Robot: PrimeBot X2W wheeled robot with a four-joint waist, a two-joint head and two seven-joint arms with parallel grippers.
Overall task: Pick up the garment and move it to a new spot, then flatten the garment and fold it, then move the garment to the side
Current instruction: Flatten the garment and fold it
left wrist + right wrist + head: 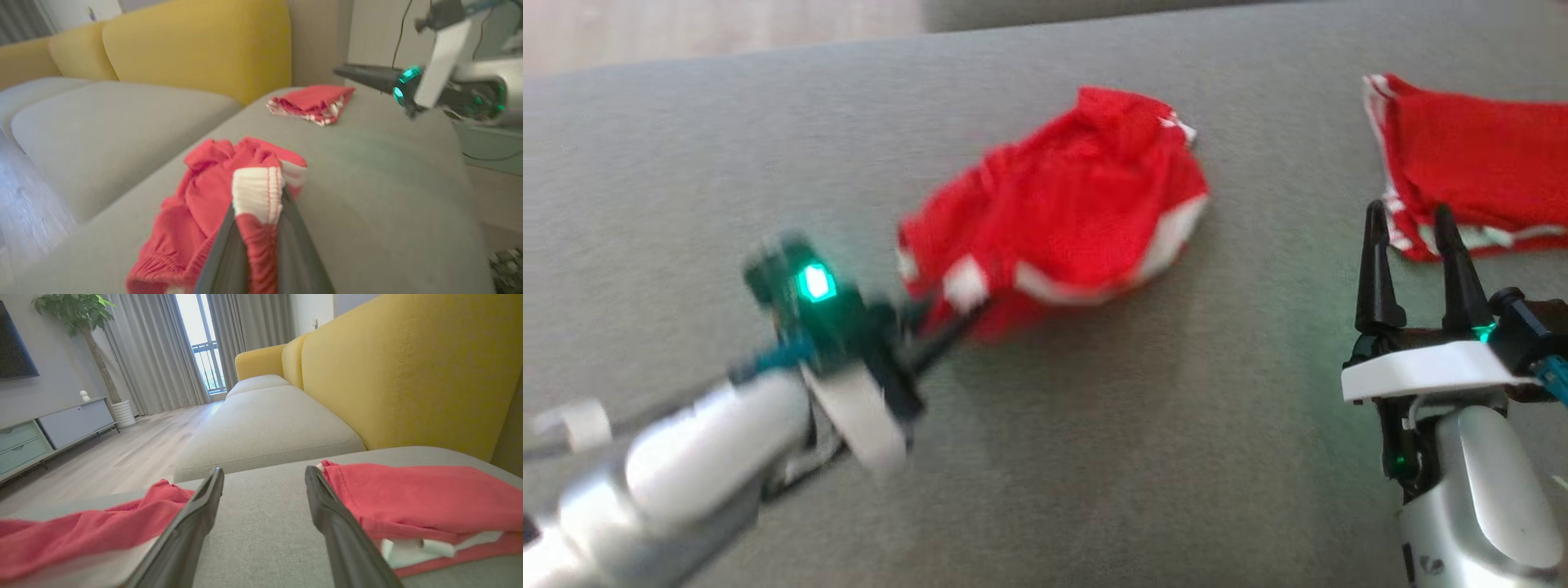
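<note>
A crumpled red garment (1070, 204) with white trim lies mid-cushion on the grey sofa seat (1111, 457). My left gripper (943, 327), blurred, reaches in from the lower left and is shut on the garment's near edge. In the left wrist view its fingers (259, 200) pinch a white-banded fold of the garment (200, 196), and the rest trails down to the left. My right gripper (1413, 216) stands open and empty at the right, apart from the garment. In the right wrist view its fingers (264, 473) frame bare cushion, with the garment (81, 531) to their left.
A second red garment (1478, 155), folded, lies at the cushion's far right, just beyond the right fingertips (416, 498). Yellow backrests (196, 45) rise behind the seat. The cushion's edge drops to a wooden floor (122, 449), with a low cabinet (53, 428) across the room.
</note>
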